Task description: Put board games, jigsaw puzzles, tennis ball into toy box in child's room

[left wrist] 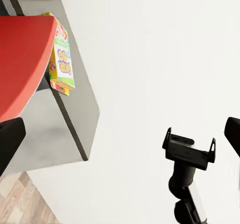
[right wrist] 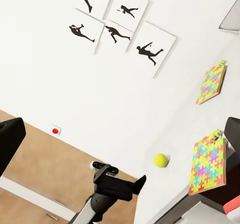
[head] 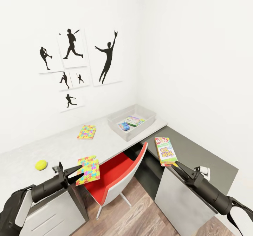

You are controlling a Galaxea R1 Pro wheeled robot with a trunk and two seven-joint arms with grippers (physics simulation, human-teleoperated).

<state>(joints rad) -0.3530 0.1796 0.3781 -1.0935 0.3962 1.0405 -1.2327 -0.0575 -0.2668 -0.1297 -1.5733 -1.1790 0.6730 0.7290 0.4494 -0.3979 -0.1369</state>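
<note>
The left pincer point(head: 75, 171) is open and empty near the near jigsaw puzzle point(head: 88, 170), a thin flat board of bright interlocking pieces, lying at the counter's front edge. The right pincer point(head: 175, 165) is open and empty near the SKIP-BO box point(head: 165, 151), a flat printed carton, resting on the dark side desk point(head: 196, 155). Neither is yet being carried toward the toy box point(head: 147, 113), a shallow light-grey bin with sloped sides at the counter's point(head: 59, 143) far right end, which is already holding two flat games. The next move is calling for reaching for and grasping the near puzzle and the SKIP-BO box. The second puzzle point(head: 86, 131) and the small round tennis ball point(head: 41, 164) are lying on the mottled pale counter, left of the bin.
</note>
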